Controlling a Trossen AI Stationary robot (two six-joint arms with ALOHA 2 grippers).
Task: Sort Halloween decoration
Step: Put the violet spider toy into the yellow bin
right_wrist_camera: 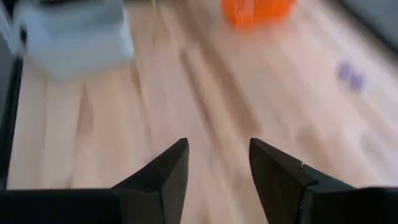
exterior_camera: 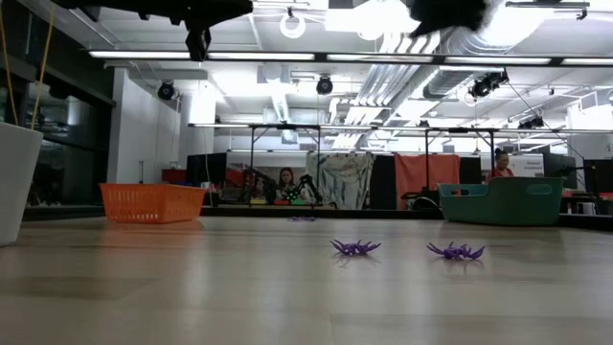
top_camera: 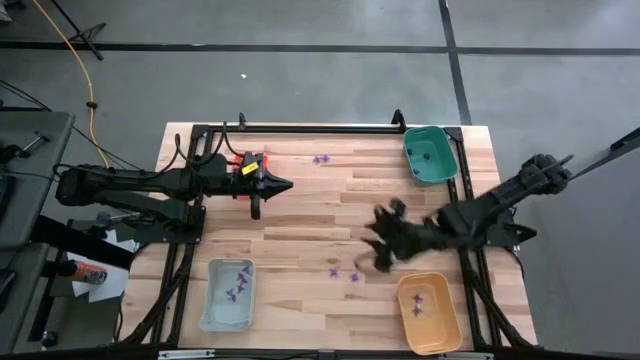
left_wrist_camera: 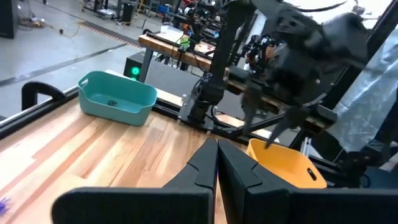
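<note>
Spiders (top_camera: 345,272): purple, loose on the table (top_camera: 300,215)
Right gripper (top_camera: 381,243): open, empty, above spiders
Left gripper (top_camera: 284,184): closed, empty

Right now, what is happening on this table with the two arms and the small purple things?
The robot is sorting tiny purple decorations into trays. The right gripper, jaws open and empty, hangs above two loose purple pieces near the orange tray. The left gripper, jaws shut, waits over the table's left part. Some purple pieces already lie in the pale blue tray and the orange one; two more purple pieces lie near the green tray.
</note>
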